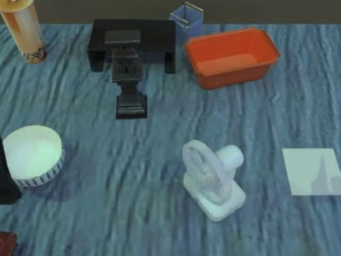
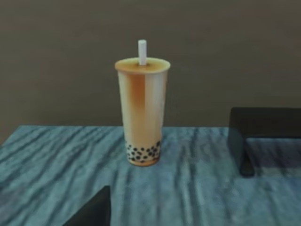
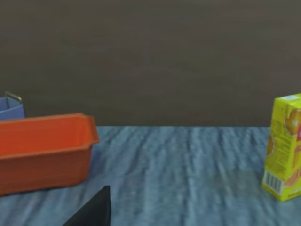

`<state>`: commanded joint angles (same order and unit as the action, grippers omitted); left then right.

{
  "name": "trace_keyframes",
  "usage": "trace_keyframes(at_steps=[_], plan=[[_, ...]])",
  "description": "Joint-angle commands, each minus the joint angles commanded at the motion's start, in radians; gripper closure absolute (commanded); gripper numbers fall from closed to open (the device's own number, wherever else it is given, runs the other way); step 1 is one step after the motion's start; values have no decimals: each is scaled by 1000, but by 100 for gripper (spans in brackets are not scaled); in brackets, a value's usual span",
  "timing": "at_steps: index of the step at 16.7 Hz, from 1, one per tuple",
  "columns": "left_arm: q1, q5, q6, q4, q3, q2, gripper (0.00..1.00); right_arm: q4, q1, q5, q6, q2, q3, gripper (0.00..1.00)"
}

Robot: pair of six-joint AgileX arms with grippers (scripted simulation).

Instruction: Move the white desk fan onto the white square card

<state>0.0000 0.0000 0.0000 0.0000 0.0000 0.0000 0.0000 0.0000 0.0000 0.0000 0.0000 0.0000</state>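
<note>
One blue-grained table (image 1: pixel 160 213) carries everything, largest first. At about twelve o'clock stands a black stand (image 1: pixel 133 40), with the orange tub (image 1: pixel 232 56) near one o'clock and a small blue bin (image 1: pixel 187 24) behind it. A white drum with a striped band (image 1: pixel 33 154) sits at nine o'clock. The white desk fan (image 1: pixel 213 181) stands upright just right of centre, toward five o'clock, well apart from the white square card (image 1: pixel 311 170) lying flat at three o'clock. A bubble tea cup (image 2: pixel 142 113) stands at eleven o'clock; a yellow juice carton (image 3: pixel 284 146) shows in the right wrist view. Whether either gripper's jaws are open or closed I cannot tell.
</note>
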Motion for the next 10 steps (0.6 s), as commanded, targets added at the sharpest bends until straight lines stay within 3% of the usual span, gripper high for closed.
trace_keyframes(at_steps=[5,10], plan=[[0,0,0,0,0,0,0,-59,32,-2,3,62,60,0],[0,0,0,0,0,0,0,-313,166,-2,27,376,355,0]])
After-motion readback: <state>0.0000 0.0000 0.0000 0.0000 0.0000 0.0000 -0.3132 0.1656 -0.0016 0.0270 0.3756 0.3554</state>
